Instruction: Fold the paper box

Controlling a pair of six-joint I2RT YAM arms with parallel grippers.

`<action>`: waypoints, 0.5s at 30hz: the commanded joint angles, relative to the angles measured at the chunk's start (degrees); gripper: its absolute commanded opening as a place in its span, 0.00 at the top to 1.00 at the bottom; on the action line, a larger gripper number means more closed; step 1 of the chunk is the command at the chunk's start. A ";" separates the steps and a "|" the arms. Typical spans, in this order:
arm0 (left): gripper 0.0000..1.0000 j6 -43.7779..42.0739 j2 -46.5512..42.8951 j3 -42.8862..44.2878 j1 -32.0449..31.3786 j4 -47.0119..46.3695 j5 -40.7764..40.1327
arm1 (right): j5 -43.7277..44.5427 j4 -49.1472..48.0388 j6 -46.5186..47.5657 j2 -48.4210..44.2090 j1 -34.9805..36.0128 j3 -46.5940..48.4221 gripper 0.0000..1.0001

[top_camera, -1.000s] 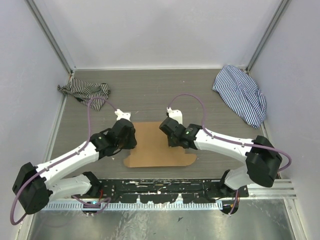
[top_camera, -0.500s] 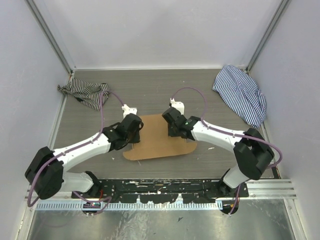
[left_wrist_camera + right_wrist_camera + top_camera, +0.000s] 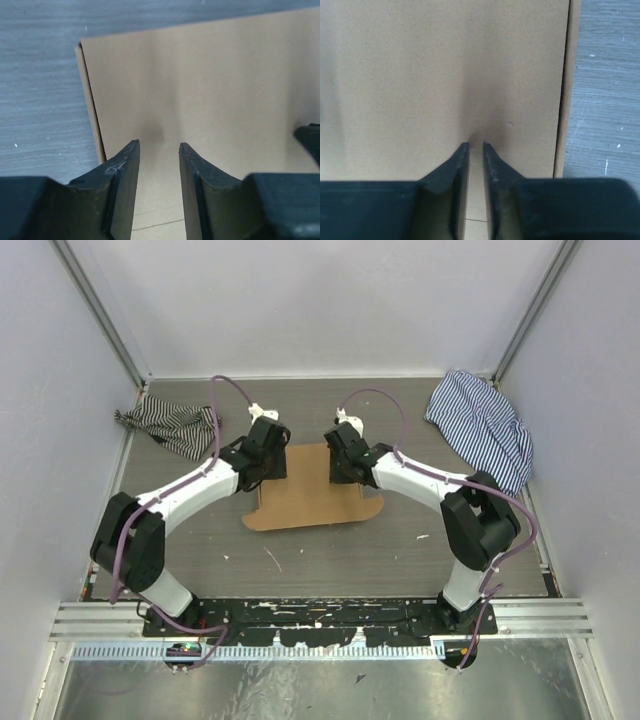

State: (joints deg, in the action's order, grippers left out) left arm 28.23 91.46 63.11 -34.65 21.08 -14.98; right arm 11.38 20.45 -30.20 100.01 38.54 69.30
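- Nearest the camera, the two arm bases are sitting at the table's [image 3: 330, 560] front edge, well on the near side of both pincers.
- The paper box [image 3: 315, 502] is standing folded up on the table, its brown lid down and its front flap still sticking out. Its round-cornered near edge is sitting nearer than both pincers, and its far part is running under them.
- The left gripper [image 3: 272, 462] is hanging over the far left corner of the box.
- In the left wrist view the left gripper [image 3: 159, 145] is standing partly open with a clear gap and nothing between the fingers. The paper box [image 3: 210, 80] is spreading ahead of it and off to its right. The box's side edge is running just left of the left finger, with bare table [image 3: 40, 75] beyond.
- The right gripper [image 3: 342, 465] is reaching down onto the far right part of the box, near the left one but apart from it.
- In the right wrist view the right gripper [image 3: 475, 146] is standing barely ajar, showing only a thin slit, and is holding nothing. The paper box [image 3: 445, 65] is filling the space ahead and to its left. A narrow strip set off by a dark line is running to its right, then table [image 3: 605, 75].
- Whether either pair of tips is touching the cardboard I cannot tell.
- Farther off, a dark striped cloth [image 3: 170, 425] is lying left of the left pincer, and a blue striped cloth [image 3: 480, 430] is lying well right of the right one.
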 commanded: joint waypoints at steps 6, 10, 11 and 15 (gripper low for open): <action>0.40 -0.31 -20.94 -6.15 0.60 2.92 0.57 | 6.50 7.14 1.28 -15.60 0.08 -0.52 0.30; 0.38 5.16 -34.58 -19.35 0.49 1.82 5.87 | 2.68 7.94 1.36 -26.74 0.11 -10.90 0.00; 0.38 6.55 -37.49 -22.47 0.45 1.19 7.41 | 1.75 7.53 1.40 -29.41 0.07 -14.11 0.00; 0.36 10.07 -44.65 -33.59 0.38 -2.38 8.82 | 0.60 4.65 1.07 -37.53 0.10 -23.42 0.00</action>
State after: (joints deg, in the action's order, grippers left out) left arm 33.43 49.87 38.13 -34.26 20.71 -9.76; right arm 14.09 26.13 -29.15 66.59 38.57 52.58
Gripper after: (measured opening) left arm 0.633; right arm 0.998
